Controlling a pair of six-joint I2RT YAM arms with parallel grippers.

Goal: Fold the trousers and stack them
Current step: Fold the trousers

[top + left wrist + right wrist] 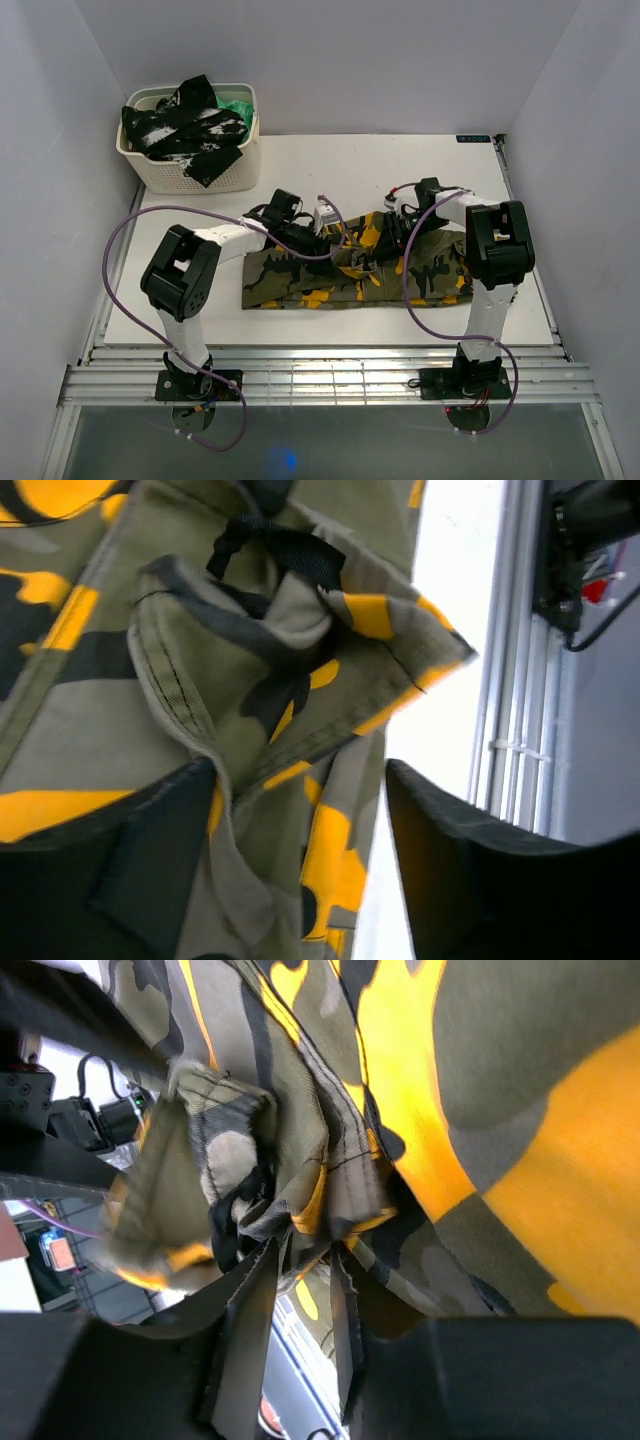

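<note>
Atop bunched trousers (300, 282), left hand (327, 235) and right hand (396, 236)

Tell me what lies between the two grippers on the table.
In the top view, a bunched fold of the trousers fills the stretch between the left gripper and the right gripper; a loop of purple cable also shows there.

White tabletop (330, 160), pale grey walls (400, 60) three sides, metal rails (330, 375) near edge.

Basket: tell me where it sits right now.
In the top view, the white basket stands at the table's far left corner, well apart from the camouflage trousers at the centre.
</note>
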